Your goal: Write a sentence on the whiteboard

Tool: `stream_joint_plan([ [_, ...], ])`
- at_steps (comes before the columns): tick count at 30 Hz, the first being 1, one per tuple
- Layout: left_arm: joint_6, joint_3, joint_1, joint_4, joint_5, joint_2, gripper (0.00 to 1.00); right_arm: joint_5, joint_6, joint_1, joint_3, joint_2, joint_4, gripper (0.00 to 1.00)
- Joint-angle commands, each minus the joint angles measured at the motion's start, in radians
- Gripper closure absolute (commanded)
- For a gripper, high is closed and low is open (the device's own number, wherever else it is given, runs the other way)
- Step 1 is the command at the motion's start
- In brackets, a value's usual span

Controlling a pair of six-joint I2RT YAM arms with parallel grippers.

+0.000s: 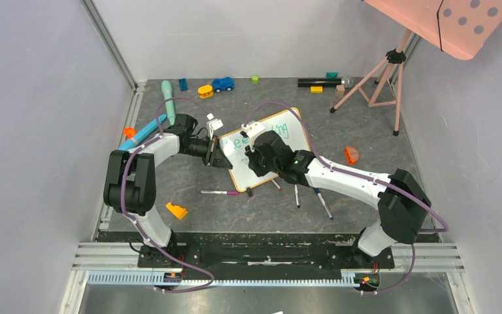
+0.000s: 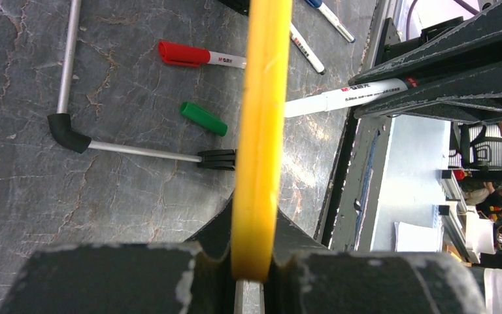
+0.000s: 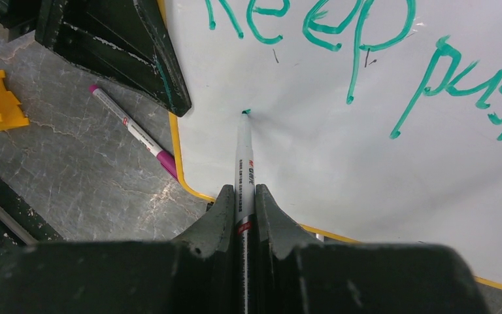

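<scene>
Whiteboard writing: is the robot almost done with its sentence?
Not quite. Green "Keep" and "pus…" are on the whiteboard; the rest runs out of view. The right gripper presses its green marker under "Keep", with only a dot there. The left gripper clamps the board's frame. The second line is left.

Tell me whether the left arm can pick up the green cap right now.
Probably not. The left gripper is shut on the edge of the whiteboard, so its jaws are taken. The cap lies nearby under the tilted board, but the gripper would have to let go first.
</scene>
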Motion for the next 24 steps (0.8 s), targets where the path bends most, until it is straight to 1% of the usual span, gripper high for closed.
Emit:
stream_joint_plan([
  [1, 0.051, -0.032, -0.041, -0.074, -0.113, 0.05, 0.98, -0.012, -0.022, 0.004, 0.03, 0.008, 0.003, 1.0],
  [24, 0.055, -0.035, -0.041, -0.074, -0.113, 0.044, 0.98, -0.058, -0.025, 0.004, -0.074, -0.036, -0.033, 1.0],
])
